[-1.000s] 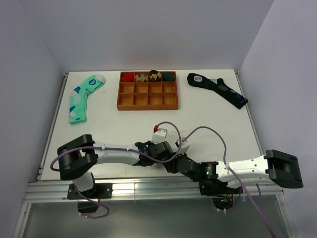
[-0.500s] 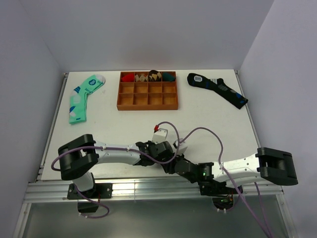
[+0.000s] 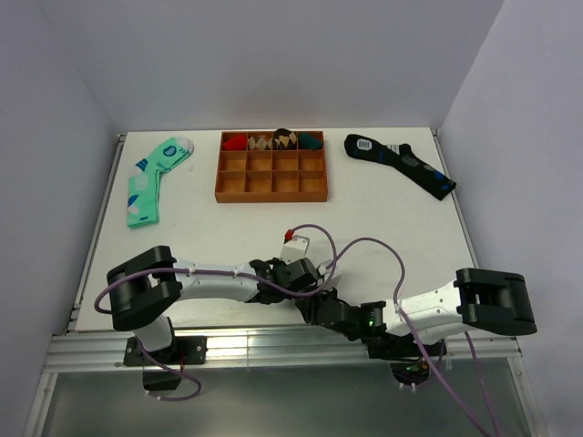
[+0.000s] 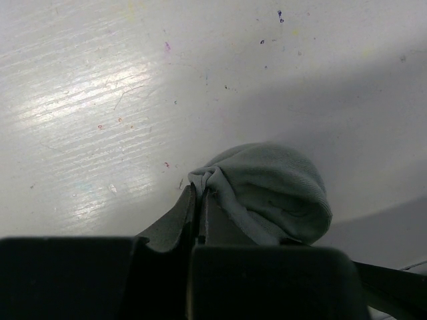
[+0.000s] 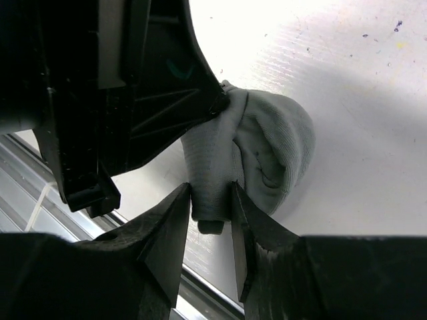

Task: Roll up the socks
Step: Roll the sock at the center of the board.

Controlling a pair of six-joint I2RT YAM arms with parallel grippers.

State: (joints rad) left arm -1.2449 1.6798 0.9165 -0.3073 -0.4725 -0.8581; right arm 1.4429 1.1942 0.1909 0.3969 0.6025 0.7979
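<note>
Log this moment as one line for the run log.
step: rolling in progress | socks: bunched grey ball on table | left gripper: shut on socks | right gripper: closing on socks | mint sock, navy sock: flat, far side

Left gripper [image 3: 313, 289] and right gripper [image 3: 315, 300] are sitting together at the table's [image 3: 228, 232] front, green sock [image 3: 150, 177] and navy sock [image 3: 401, 164] flanking the tray [image 3: 271, 197].

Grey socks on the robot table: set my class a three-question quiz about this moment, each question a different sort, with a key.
1. True or false: the socks lie inside the wooden tray.
2. Which grips the socks: A the left gripper alone, B the right gripper alone, C both?
3. Fill in: from above, the mint-green sock lies to the tray's ____.
Key: 1 false; 2 A; 3 left.
</note>
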